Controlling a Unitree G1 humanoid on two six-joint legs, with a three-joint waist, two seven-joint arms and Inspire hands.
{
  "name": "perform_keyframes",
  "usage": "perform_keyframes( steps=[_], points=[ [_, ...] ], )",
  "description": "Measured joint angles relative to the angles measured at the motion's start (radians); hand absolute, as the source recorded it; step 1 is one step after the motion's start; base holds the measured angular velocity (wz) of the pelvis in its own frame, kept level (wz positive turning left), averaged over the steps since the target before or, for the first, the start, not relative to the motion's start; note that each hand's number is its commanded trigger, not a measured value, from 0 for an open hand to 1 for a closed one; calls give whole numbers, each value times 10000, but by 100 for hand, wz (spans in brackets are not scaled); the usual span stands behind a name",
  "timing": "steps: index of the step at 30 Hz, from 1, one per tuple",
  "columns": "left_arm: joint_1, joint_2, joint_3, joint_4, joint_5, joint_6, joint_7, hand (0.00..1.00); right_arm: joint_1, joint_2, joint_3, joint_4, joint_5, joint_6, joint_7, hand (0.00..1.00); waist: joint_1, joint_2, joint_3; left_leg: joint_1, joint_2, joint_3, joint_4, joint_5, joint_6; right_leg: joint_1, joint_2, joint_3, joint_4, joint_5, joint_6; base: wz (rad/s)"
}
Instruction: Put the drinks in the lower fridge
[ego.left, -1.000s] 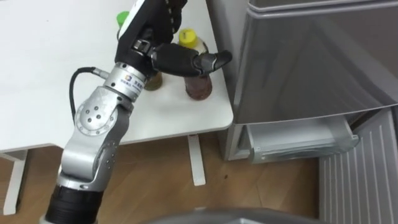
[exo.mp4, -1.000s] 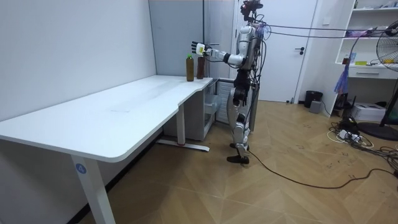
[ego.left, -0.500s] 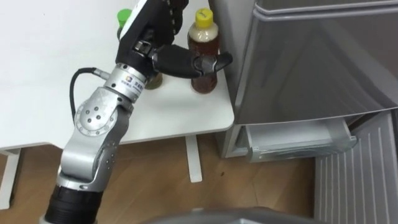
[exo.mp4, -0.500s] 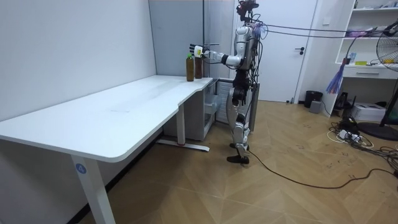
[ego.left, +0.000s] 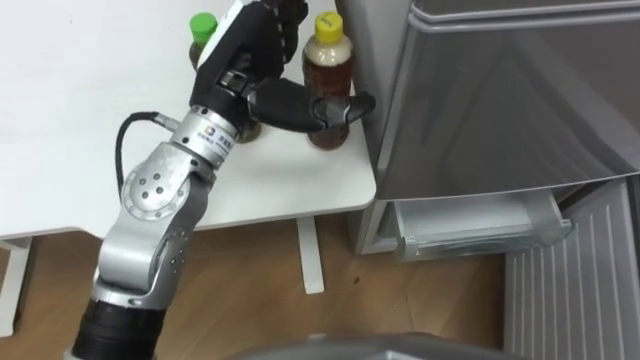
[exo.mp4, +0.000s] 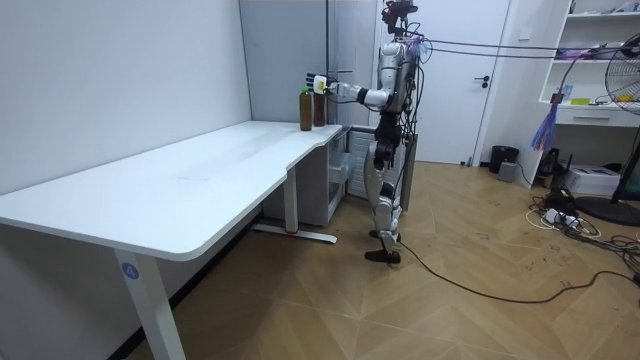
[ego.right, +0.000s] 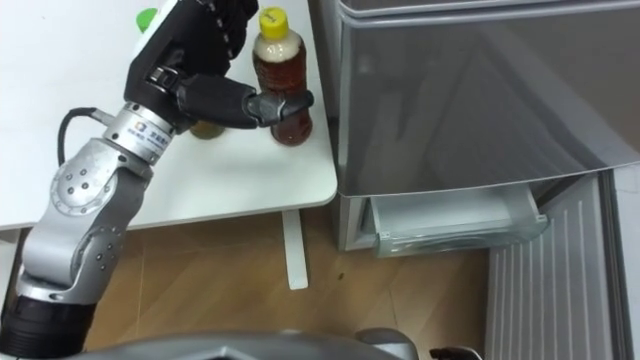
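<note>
Right, my left hand (ego.left: 250, 72) is still open beside the yellow-capped bottle (ego.left: 328, 72), thumb across its front, at the desk (ego.left: 90, 150) corner just beside the fridge (ego.left: 500, 100). I'd move in, close the fingers and keep the bottle upright before swinging it over, since a tilt could let it slip. A green-capped bottle (ego.left: 203, 28) stands behind the hand, farther from the fridge; I'd avoid knocking it. Low on the fridge a drawer (ego.left: 480, 228) stands pulled out, with open floor (ego.left: 260, 300) before it. Desk edge and fridge wall leave little room between them.
</note>
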Motion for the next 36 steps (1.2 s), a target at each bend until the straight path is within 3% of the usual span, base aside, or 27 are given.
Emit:
perform_keyframes(
  steps=[17, 36],
  points=[
    [177, -18, -75, 897, -9, 125, 34, 0, -34, 20, 2, 113, -334, 164, -153, 0, -299, -28, 39, -9, 4, 5, -10, -1, 0, 38, 7, 16, 7, 0, 0, 0],
    [261, -67, -600, 1262, -114, 126, -223, 0, -5, 75, 6, 111, -358, 210, -174, 0, -312, -2, 55, 96, 11, 64, -119, 0, -1, 39, 20, 64, -3, 0, 0, 0]
  ],
)
